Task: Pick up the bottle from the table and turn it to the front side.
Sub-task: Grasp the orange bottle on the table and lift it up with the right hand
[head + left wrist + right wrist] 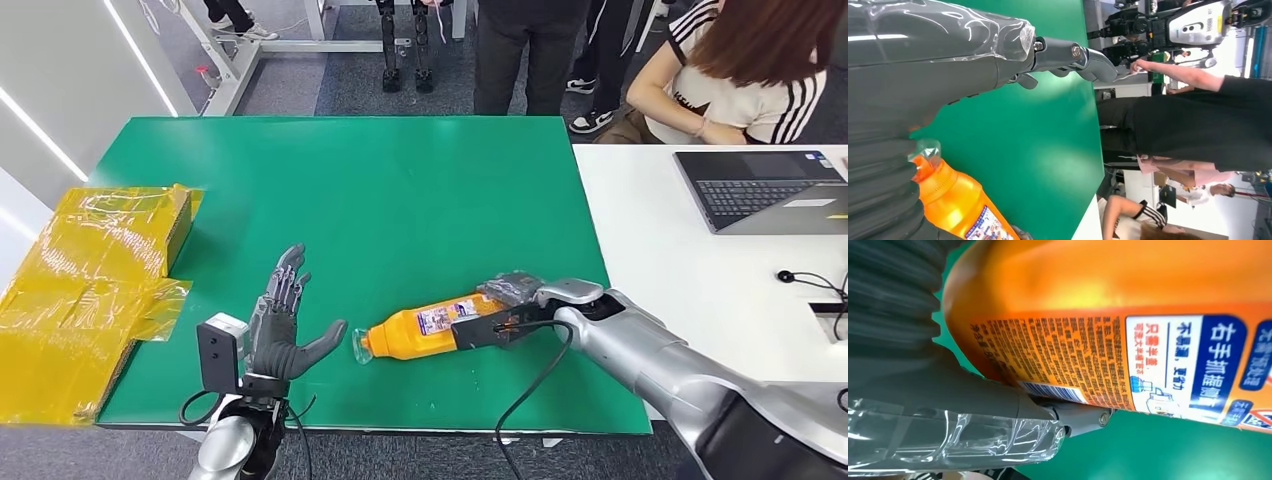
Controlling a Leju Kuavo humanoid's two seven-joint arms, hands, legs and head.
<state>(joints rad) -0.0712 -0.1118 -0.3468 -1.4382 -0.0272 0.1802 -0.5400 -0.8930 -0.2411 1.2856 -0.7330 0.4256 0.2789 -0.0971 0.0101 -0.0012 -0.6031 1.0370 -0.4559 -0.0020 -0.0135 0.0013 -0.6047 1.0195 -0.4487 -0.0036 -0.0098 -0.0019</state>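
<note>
fingers [512, 288] around lying bottle [425, 327]

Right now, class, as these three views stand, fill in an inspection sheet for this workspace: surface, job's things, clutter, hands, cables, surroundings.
Surface: green table, with a white table butted against its right side.
Job's things: orange bottle lying on its side, cap end towards the left hand.
Clutter: yellow wrapped boxes at the green table's left edge.
Hands: right hand grips the bottle's base end; left hand is spread, fingers apart, holding nothing.
Cables: black cable hangs from the right wrist.
Surroundings: laptop on the white table; seated person behind it; others stand beyond.
</note>
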